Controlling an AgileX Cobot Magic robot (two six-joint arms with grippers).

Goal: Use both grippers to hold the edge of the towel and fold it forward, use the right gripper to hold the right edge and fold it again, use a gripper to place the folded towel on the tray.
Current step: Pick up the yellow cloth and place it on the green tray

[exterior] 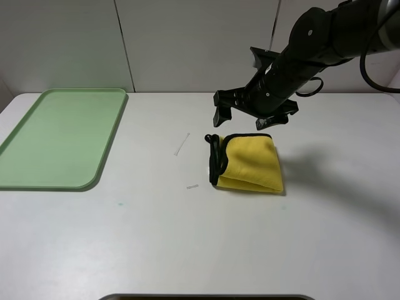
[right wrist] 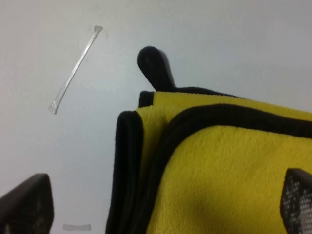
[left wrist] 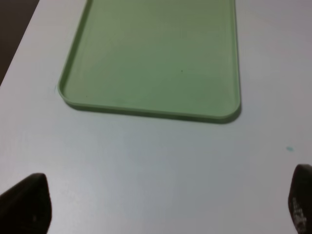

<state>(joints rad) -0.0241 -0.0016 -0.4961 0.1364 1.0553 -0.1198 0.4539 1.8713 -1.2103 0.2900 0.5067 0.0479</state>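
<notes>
The yellow towel (exterior: 250, 164) lies folded into a small packet at the table's middle, its black-trimmed edges (exterior: 215, 159) stacked on its left side. In the right wrist view the towel (right wrist: 219, 165) fills the lower right, with its black corner loop (right wrist: 155, 66) sticking out. My right gripper (exterior: 244, 120) hovers just behind and above the towel, open, holding nothing (right wrist: 161, 204). The pale-green tray (exterior: 59, 137) sits empty at the far left. My left gripper (left wrist: 163, 207) is open over bare table near the tray's (left wrist: 156, 58) short edge. That arm is outside the exterior view.
A thin clear plastic strip (exterior: 182, 144) (right wrist: 75, 68) lies left of the towel, and a smaller scrap (exterior: 192, 186) sits nearer the front. White table surface stretches between towel and tray. A panelled wall stands behind the table.
</notes>
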